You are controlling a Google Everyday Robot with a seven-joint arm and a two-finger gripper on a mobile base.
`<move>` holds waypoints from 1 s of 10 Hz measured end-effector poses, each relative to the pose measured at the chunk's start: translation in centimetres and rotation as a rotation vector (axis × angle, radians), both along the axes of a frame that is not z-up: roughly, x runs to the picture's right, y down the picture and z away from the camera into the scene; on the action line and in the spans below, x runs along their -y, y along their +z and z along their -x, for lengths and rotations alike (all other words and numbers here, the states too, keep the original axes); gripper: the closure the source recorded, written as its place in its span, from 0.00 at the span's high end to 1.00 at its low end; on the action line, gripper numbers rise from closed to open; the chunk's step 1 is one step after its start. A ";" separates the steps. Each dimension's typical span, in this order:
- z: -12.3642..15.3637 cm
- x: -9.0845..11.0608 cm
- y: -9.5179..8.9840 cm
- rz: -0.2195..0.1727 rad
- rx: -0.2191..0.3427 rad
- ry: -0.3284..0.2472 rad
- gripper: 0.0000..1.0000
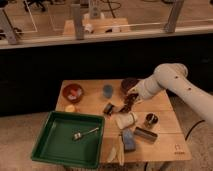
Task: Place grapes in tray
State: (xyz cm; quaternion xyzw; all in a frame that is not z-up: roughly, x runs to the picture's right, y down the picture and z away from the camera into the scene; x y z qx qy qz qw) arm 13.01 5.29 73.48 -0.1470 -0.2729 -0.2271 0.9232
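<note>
The green tray [52, 149] sits at the table's front left with a metal spoon [85, 134] in it. A small dark cluster that looks like the grapes [124, 108] hangs above the table near the middle, right of the tray's far corner. My gripper [130, 101] hangs from the white arm that reaches in from the right. It is closed on the grapes and holds them up off the table.
A dark purple bowl [129, 84], blue cup [107, 91] and red-brown bowl [73, 92] stand along the back. A small dark object [109, 108], tipped white cup [126, 120], can [150, 119], blue sponge [128, 140], metal box [145, 134] and banana [118, 151] crowd the front right.
</note>
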 end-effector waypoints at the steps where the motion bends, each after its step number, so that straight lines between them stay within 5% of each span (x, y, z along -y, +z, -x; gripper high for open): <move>1: 2.2 -0.5 -0.8 0.007 0.055 -0.035 0.00; 7: 14.1 -5.0 -4.3 0.076 0.361 -0.318 0.00; 10: 18.6 -7.8 -5.9 0.053 0.443 -0.459 0.00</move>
